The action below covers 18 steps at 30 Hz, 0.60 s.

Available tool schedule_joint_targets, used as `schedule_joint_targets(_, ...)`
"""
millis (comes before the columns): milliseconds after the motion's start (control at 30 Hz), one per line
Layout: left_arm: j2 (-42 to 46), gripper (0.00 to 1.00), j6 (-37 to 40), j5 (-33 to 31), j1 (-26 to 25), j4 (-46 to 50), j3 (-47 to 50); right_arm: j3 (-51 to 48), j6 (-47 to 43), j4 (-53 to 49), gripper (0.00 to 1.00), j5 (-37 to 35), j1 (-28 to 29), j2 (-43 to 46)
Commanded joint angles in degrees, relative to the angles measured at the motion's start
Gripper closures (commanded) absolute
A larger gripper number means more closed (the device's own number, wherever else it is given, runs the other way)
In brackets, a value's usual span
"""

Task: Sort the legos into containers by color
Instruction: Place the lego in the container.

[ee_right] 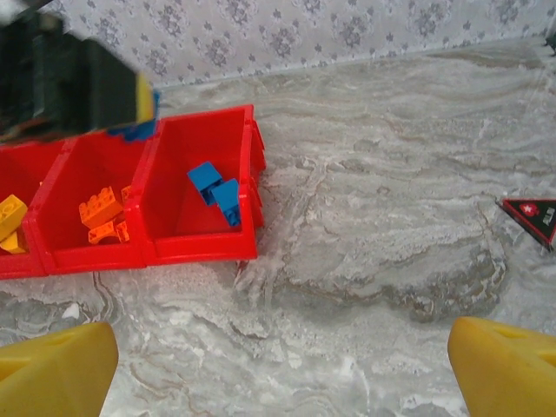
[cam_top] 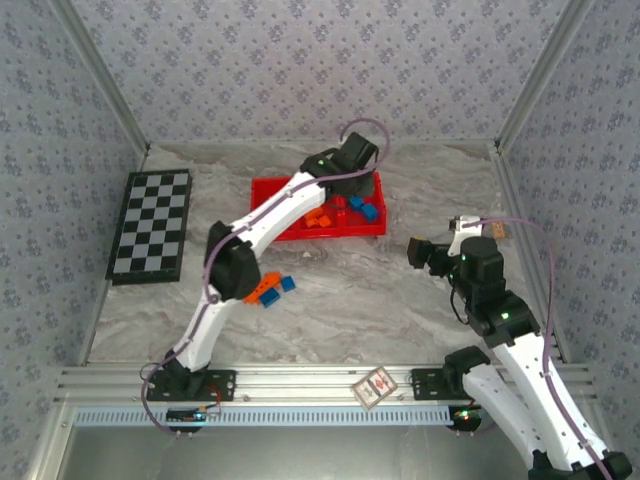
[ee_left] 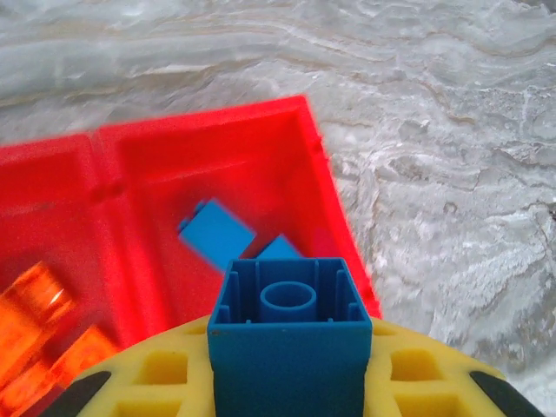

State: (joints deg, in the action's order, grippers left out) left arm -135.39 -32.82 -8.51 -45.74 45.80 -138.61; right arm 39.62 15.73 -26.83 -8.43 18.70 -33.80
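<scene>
Marbled tabletop (cam_top: 400,300), overhead: red tray (cam_top: 262,195) at centre-back; loose orange and blue bricks (cam_top: 273,290) beside left arm (cam_top: 230,265).
Left wrist: left gripper (ee_left: 291,391) clamped on blue brick (ee_left: 289,343) at tray's blue-brick compartment (ee_left: 261,165).
Right wrist: right gripper (ee_right: 282,360) spread wide, empty.

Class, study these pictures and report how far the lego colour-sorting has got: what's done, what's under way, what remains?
Done: blue bricks lie in the right compartment of the red tray, orange bricks in the middle one. In hand: the left gripper is shut on a blue brick over the tray; the right gripper is open. Left: loose orange and blue bricks on the table.
</scene>
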Motion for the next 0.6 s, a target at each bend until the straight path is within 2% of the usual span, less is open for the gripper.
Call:
schedule_joint_targets(0, -9.24, 0.98, 3.91, 1.08, -0.43, 9.29, -15.46, -0.33, 1.22, -2.0, 0.0, -1.69, -0.45, 1.06)
schedule_joint_targets(100, -14.72, 0.98, 1.89, -0.22, 0.65, 11.89, -22.23, -0.64, 1.18, -2.24, 0.0, -3.02, -0.48, 1.02)
schedule_joint_targets(233, -13.29, 0.97, -0.93, -1.85, 1.7, 10.27, -17.07, -0.96, 1.21, -2.21, 0.0, -4.0, -0.59, 0.89)
schedule_joint_targets(333, -10.95, 0.9, -0.35, -0.23, 1.59, 6.16, -11.57, -1.08, 1.14, -1.89, 0.0, -4.15, -0.77, 0.71)
schedule_joint_targets(367, -10.57, 0.84, -0.15, 0.14, 1.41, 5.35, -10.78, -1.13, 1.15, -1.7, 0.0, -4.06, -0.9, 0.6)
schedule_joint_targets(500, -10.37, 0.5, 2.22, 1.16, 0.67, 4.47, -11.69, -1.28, 1.24, -1.6, 0.0, -4.05, -1.2, 0.15)
schedule_joint_targets(567, -10.5, 0.45, 2.39, 1.61, 0.69, 4.86, -13.3, -1.4, 1.31, -1.62, 0.0, -4.05, -1.29, -0.16)
